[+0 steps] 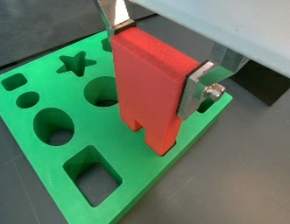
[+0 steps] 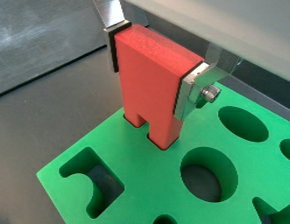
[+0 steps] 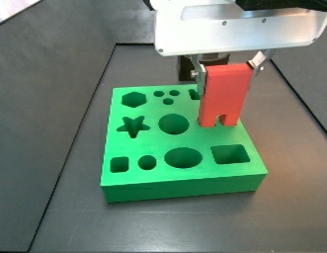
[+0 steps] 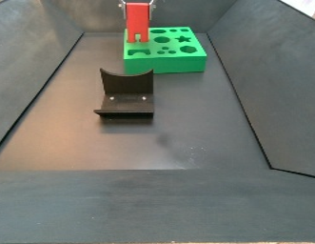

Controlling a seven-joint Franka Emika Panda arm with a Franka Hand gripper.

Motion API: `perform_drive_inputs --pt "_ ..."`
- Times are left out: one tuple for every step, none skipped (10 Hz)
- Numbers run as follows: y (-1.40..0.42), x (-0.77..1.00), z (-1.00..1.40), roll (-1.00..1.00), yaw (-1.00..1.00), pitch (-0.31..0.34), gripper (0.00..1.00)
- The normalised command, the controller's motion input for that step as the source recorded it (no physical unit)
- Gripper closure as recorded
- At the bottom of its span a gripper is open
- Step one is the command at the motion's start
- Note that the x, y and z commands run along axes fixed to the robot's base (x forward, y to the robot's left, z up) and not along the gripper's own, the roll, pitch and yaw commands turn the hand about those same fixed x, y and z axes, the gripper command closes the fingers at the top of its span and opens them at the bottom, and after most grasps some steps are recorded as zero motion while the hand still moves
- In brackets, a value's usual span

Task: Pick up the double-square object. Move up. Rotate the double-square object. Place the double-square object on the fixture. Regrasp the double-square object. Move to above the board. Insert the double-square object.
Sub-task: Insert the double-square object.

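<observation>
red double-square object [image 1: 151,87] sits clamped between our gripper [image 1: 159,54] fingers [image 1: 201,87], prongs down over the green board [image 1: 135,188]; both side views show the fixture [image 4: 124,93].

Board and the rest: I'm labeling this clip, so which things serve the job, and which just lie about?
Job:
- red block, held upright in the gripper, prongs down over the green board
- black fixture, empty on the floor

Lying about:
- nothing
</observation>
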Motion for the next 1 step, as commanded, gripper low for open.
perform_drive_inputs --pt "0.0 0.0 0.0 0.0 0.0 0.0 1.0"
